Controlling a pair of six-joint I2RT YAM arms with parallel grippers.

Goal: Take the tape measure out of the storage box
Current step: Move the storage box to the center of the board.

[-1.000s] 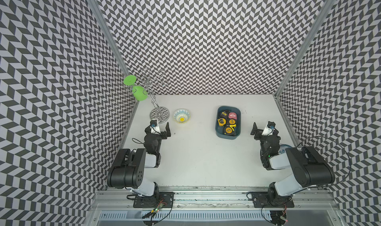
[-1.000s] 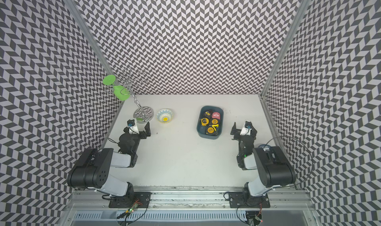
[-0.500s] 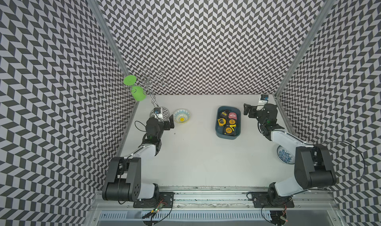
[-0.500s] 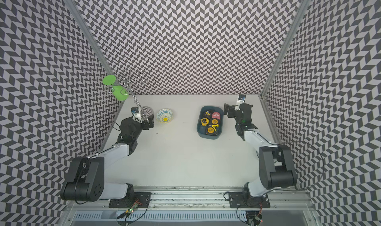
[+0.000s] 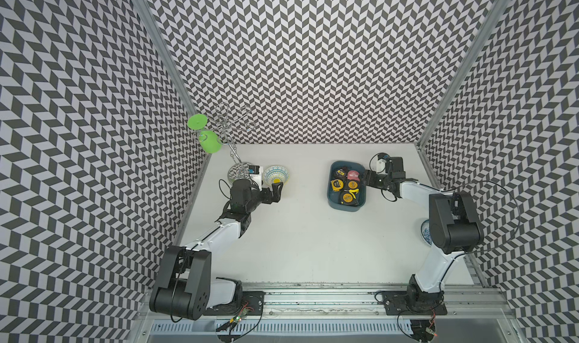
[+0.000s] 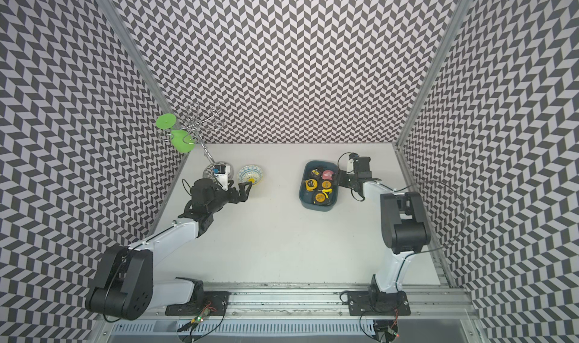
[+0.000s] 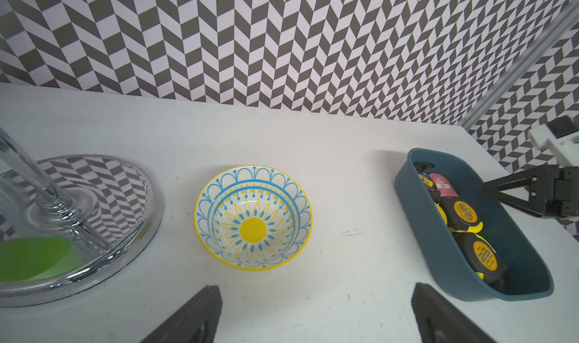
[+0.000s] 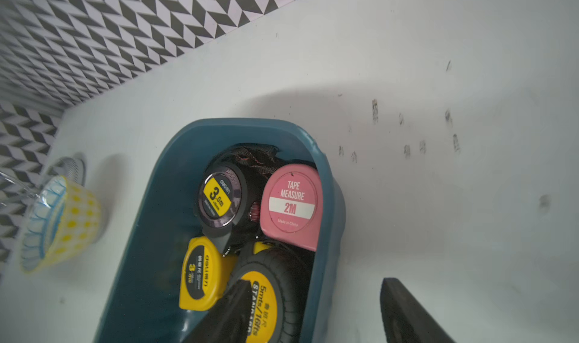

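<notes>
In both top views the blue storage box (image 5: 329,189) sits toward the back right of the white table (image 5: 297,247), with the tape measures (image 5: 346,197) all lying inside it. The right gripper (image 5: 367,178) hangs at the box's right wall. The left gripper (image 5: 273,193) hovers just beside the patterned bowl (image 5: 275,174).

From the left wrist, its fingers (image 7: 194,316) stand wide apart, holding nothing.

From the right wrist, the jaws are parted and grip nothing. One finger (image 8: 232,310) is over a yellow-and-black tape measure (image 8: 266,297), and the other is outside the wall. The pink tape measure (image 8: 291,205) lies against that same wall.
</notes>
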